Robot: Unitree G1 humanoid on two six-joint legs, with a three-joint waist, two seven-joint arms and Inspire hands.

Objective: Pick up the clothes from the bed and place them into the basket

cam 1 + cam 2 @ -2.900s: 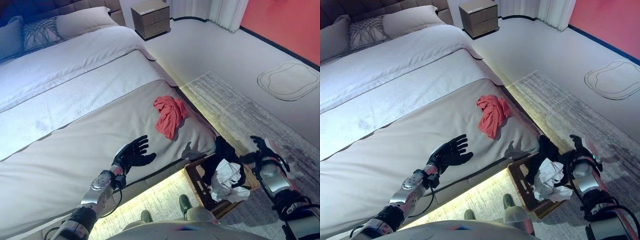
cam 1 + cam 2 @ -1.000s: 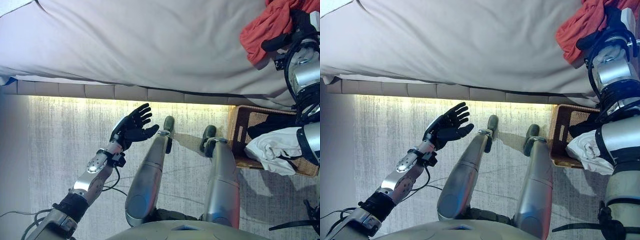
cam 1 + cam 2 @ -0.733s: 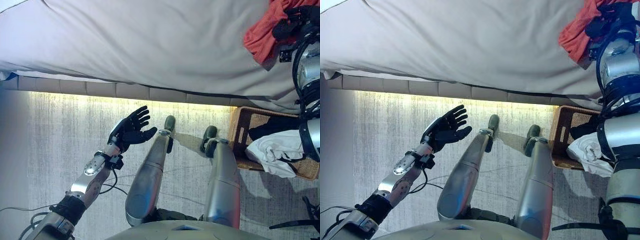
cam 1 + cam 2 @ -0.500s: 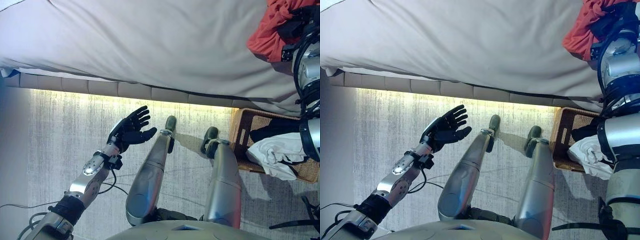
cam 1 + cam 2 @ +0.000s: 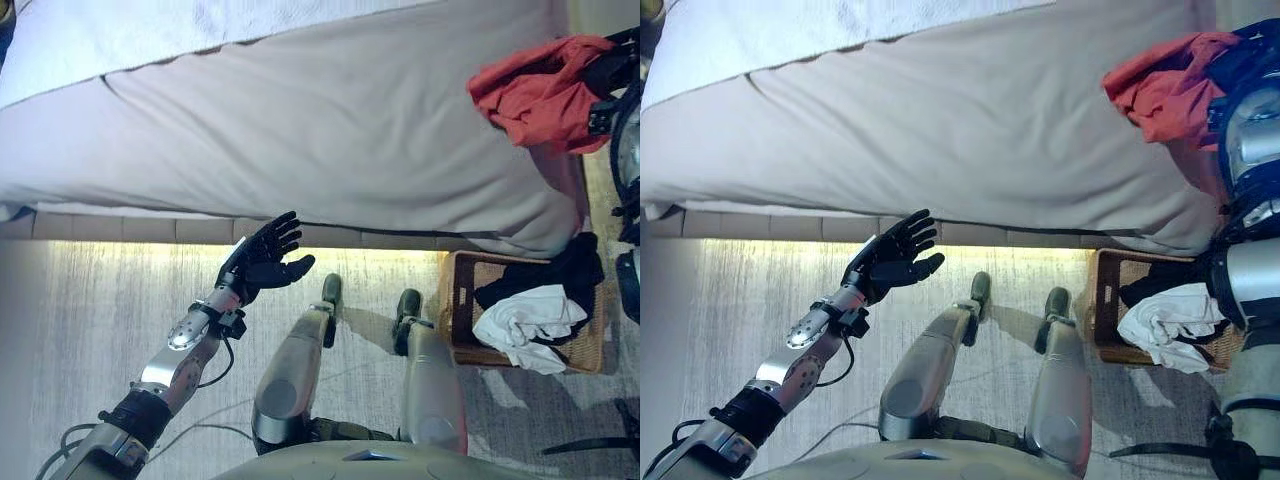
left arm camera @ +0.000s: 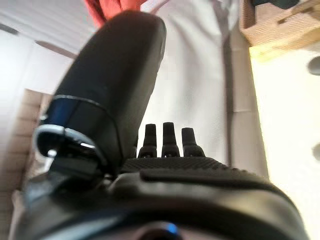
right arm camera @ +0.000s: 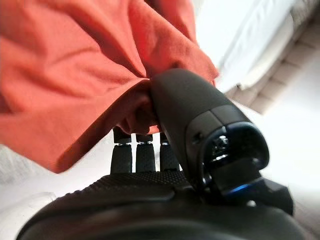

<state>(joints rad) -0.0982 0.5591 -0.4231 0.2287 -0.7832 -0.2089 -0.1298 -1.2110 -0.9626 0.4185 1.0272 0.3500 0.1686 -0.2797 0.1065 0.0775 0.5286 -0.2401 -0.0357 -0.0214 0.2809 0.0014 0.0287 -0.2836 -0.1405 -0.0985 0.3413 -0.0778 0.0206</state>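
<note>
The right hand (image 7: pixel 165 165) had its thumb and fingers curled into the red cloth (image 7: pixel 75 75), pinching a fold of it. Only its wrist view showed that grip: soft, creased fabric bunched over the fingers (image 7: pixel 137 152) and hung around them in loose drapes. In the eye views the same hand (image 5: pixel 612 68) was a dark shape at the right edge, pressed against the cloth (image 5: pixel 535 92), which hung crumpled above the bed (image 5: pixel 320 130) near its right corner, with the fingers hidden.

The left hand (image 5: pixel 262 262) hung spread and empty, fingers straight and fanned, over the floor just in front of the bed's edge. Its wrist view showed the thumb large in front and the short ribbed fingertips (image 6: pixel 164 135) in a row, with pale bedding beyond them, a scrap of the red cloth (image 6: pixel 102 11) at the top and a corner of the basket (image 6: pixel 280 25).

The bed's cover was smooth and grey, with a whiter, rougher sheet further up. A padded base ran under the mattress, lit by a warm strip of light. The woven brown basket (image 5: pixel 455 330), rectangular, stood on the streaked grey rug (image 5: pixel 80 330) beside the bed's corner. It held a crumpled white garment (image 5: pixel 525 320) and a black one (image 5: pixel 555 275) that draped over its rim.
</note>
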